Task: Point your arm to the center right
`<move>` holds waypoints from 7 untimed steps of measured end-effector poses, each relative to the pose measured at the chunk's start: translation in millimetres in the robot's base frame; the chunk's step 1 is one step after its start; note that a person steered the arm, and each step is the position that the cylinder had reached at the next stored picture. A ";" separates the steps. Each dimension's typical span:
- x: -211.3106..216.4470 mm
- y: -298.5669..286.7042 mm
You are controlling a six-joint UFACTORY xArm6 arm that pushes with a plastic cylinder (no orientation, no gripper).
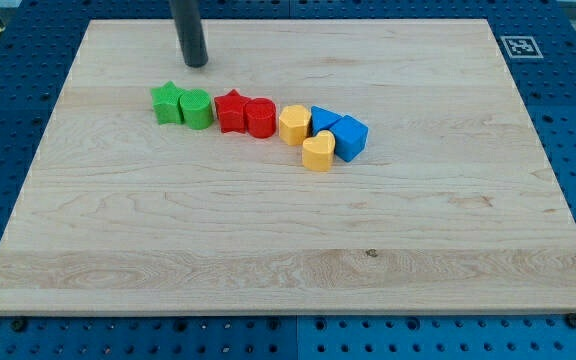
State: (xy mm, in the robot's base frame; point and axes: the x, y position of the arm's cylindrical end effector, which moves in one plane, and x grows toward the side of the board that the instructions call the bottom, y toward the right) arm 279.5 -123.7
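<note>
My rod stands straight up, and my tip (196, 64) touches the wooden board (268, 230) near the view's top left, just above the green round block (197, 109). I have no claw and hold nothing. The blocks sit in a row from left to right.

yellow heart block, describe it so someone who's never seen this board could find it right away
On the wooden board, a row of coloured blocks runs across the upper middle, from just below my tip off to the view's right. The yellow heart block sits at its right end, just below the row, touching the blue cube.
</note>
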 end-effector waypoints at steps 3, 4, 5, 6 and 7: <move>-19.4 32.5; -25.6 56.9; -32.7 93.8; -35.8 137.0; -26.1 164.2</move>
State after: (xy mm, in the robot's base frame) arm 253.4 40.5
